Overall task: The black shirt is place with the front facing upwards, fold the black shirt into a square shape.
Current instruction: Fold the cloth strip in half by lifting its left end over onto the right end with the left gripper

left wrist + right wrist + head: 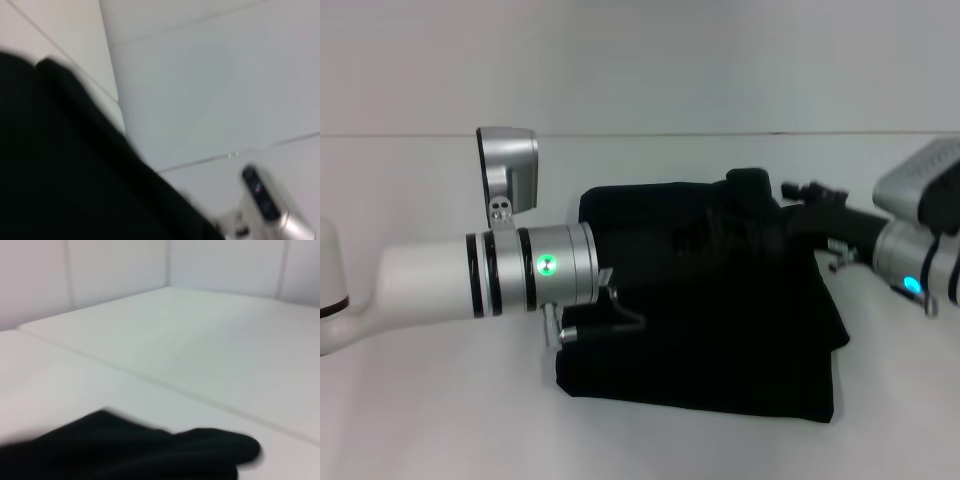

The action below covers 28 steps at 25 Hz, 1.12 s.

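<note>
Cloth like this is soft, light and limp, so the shirt [720, 300] will sag and slide on itself the moment a layer is lifted; in my judgement it wants pinching at an edge or corner, through every layer at once, and dragging low over the desk [440, 420] rather than hoisting. It lies at the middle of the desk, already doubled into a rough dark block, with its near edge fairly straight and its right side drooping in a loose flap toward the desk's right edge. Left gripper [620, 305] sits at the shirt's left edge, well above the desk, with thin metal fingers showing against the black; whether they are pinching cloth or merely touching it, I cannot tell. Right gripper [760, 195] reaches in from the right to the shirt's far edge, black against black, and whether it is clenched or released cannot be told either. Lettering and neck label are nowhere to be seen, presumably folded under. Left wrist view gives only a blurred dark mass of cloth and, farther off, part of the other arm [270, 205]. Right wrist view shows a rounded lump of cloth close by and bare desk beyond.
</note>
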{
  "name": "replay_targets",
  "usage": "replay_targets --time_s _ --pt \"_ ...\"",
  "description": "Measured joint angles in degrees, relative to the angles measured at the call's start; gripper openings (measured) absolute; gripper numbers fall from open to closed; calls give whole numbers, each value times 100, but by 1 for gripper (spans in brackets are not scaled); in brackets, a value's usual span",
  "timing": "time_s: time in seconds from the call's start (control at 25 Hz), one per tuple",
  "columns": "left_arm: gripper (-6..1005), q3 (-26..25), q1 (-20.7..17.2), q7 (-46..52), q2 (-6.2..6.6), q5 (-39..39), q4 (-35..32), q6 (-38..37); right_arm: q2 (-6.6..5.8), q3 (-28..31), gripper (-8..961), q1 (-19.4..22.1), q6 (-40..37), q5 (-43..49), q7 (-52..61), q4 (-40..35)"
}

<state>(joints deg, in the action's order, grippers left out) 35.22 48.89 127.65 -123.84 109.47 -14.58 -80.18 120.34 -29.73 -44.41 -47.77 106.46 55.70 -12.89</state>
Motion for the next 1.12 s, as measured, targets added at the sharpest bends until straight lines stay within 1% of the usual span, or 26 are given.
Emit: replay_targets --time_s 0.12,0.36,0.48,0.64,0.72,0.88,1.12 --pt "41 331 -31 22 27 23 -1 -141 -23 -12 946 -51 151 -202 1 -156" --pt "41 886 -49 36 36 28 -1 -290 -36 -1 946 -7 111 -317 53 -395" --pt "41 1025 -37 6 1 29 -1 -284 -31 -14 946 34 80 -353 55 -401" --pt "42 1249 27 -96 -52 16 56 15 -20 -5 946 81 73 -362 45 -366" --pt "42 1329 78 -188 -69 1 142 238 -20 3 946 120 73 -364 46 -358" --pt "41 1331 177 -472 -87 -81 365 582 -26 3 947 217 98 -431 40 -387" --pt "39 1352 337 -721 -96 -173 577 742 -51 5 947 436 153 -925 6 -469"
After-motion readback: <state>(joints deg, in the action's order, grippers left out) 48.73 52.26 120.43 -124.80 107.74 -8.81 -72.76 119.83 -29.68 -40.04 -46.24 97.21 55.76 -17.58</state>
